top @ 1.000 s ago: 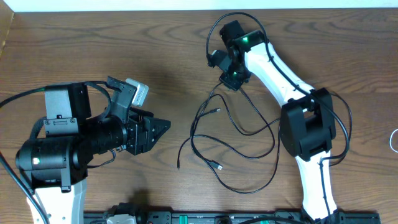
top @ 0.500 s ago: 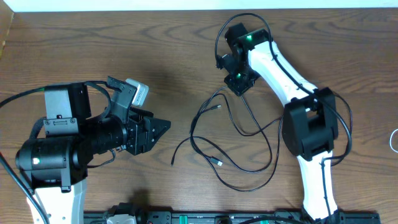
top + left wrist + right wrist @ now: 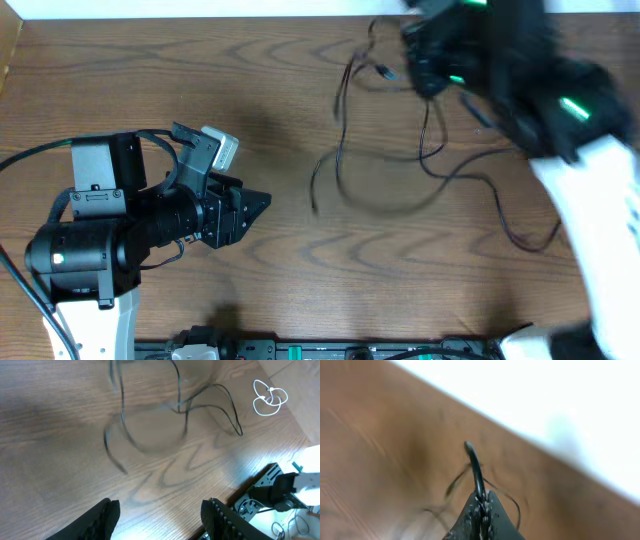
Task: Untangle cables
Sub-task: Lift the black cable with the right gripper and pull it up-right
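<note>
No legible text or labels.

The left arm (image 3: pixel 100 250) is bulky black housings on a white link, with a thick black wire (image 3: pixel 30 155), a grey camera block (image 3: pixel 220 148) and a black, ridge-fingered left end effector (image 3: pixel 264 200). The right arm (image 3: pixel 595 180), blurred, is white and black with green lights.

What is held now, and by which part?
The right gripper pinches the black cable along its cord, exact spot blurred; the left gripper is open and empty.
</note>
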Tool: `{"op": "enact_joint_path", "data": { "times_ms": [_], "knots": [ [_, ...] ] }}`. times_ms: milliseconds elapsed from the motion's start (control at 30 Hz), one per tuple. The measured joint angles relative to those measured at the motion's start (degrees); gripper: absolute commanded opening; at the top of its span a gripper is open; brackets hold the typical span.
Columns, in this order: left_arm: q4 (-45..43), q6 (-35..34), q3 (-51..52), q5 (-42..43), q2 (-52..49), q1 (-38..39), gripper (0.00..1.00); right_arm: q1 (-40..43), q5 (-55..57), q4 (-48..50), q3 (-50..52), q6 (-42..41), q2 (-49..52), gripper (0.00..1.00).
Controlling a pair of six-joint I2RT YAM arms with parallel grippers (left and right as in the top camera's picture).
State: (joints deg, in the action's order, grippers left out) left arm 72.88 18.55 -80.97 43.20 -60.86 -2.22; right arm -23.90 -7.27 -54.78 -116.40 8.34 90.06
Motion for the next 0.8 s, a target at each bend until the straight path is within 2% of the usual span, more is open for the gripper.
{"op": "enact_joint_path", "data": {
  "times_ms": [167, 333, 800],
  "knots": [
    [0.00, 1.01, 0.00, -0.09, 0.00, 0.00, 0.58, 0.00, -3.32, 3.08, -0.26, -0.63, -10.62, 0.01],
    [0.02, 1.14, 0.00, -0.09, 0.00, 0.00, 0.58, 0.00, -5.55, 4.59, -0.24, -0.66, -16.15, 0.01],
    [0.02, 1.22, 0.00, -0.09, -1.29, 0.00, 0.58, 0.00, -4.98, 3.04, -0.20, -0.66, -16.24, 0.01]
  ]
}}
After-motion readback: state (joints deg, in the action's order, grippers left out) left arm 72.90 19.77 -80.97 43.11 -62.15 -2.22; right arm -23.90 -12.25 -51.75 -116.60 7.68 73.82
